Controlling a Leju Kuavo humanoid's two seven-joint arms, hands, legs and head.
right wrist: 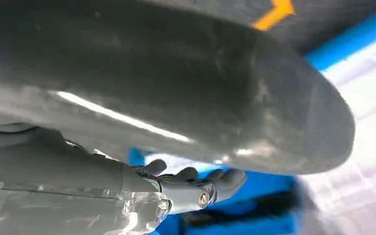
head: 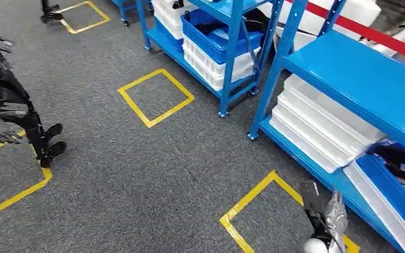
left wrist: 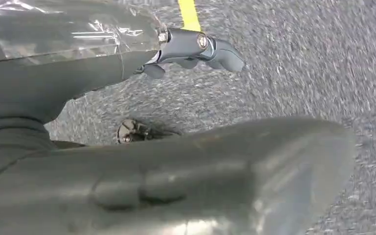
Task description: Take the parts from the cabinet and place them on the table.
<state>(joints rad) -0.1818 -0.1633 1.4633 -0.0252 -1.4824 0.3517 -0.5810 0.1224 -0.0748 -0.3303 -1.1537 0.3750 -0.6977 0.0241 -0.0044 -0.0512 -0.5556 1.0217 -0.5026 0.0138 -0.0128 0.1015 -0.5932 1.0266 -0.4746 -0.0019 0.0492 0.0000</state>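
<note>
Approach step, I judge: left hand (left wrist: 191, 46) and right hand (right wrist: 200, 188) hang empty, fingers apart, while the parts (head: 398, 158) lie in the cabinet (head: 358, 74) (low shelf), so next the right hand must reach there

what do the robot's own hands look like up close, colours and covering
In both wrist views the left hand and right hand have smooth, rounded grey fingers with a small round metal screw at a joint. Crinkled clear plastic film wraps the part behind each. A thick, glossy grey thumb dominates.
</note>
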